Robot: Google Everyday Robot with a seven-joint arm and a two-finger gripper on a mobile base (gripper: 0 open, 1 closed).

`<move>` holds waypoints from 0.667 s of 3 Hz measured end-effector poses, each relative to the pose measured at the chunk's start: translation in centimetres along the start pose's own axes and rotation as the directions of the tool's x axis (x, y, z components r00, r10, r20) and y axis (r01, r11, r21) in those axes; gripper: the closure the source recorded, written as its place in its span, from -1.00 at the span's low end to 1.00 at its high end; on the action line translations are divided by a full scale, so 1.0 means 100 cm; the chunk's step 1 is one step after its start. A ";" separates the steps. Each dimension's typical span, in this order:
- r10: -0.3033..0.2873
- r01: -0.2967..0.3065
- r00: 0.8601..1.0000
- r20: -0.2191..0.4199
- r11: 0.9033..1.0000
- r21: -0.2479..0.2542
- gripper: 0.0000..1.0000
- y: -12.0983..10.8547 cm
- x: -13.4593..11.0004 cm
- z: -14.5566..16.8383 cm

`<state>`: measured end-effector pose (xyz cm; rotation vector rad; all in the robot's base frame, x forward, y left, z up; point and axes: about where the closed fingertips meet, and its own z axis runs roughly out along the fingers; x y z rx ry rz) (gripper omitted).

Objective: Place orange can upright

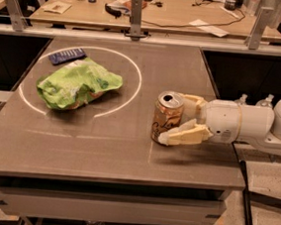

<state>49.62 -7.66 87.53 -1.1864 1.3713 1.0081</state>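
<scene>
The claw sits over the right part of the desk, reaching in from the right on a thick white arm that crosses the desk's right edge. Its two cream fingers are spread open at the can, one on the near side low down and one on the far side, so the claw does not have the can in its grip.

The can stands upright, base on the desk and silver lid up. It is closer to the right edge than to the left, and a broad strip of bare desk lies between it and the front edge.

To the left of the can is open surface, then a white ring marked on the desk; the ring's right arc passes near the can without touching it. A crumpled green bag lies inside the ring, well apart from the can. A flat dark blue packet lies just behind the bag, across the ring's far left arc.

The far right corner of the desk, behind the claw, is bare. Along the back edge runs a rail with upright metal posts, and beyond it another worktop carries scattered items.
</scene>
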 end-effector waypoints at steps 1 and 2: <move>0.028 -0.028 0.999 -0.044 1.000 0.000 -1.00 -0.009 -0.003 -0.025; 0.033 -0.033 0.998 -0.047 0.999 0.002 -1.00 -0.010 -0.003 -0.027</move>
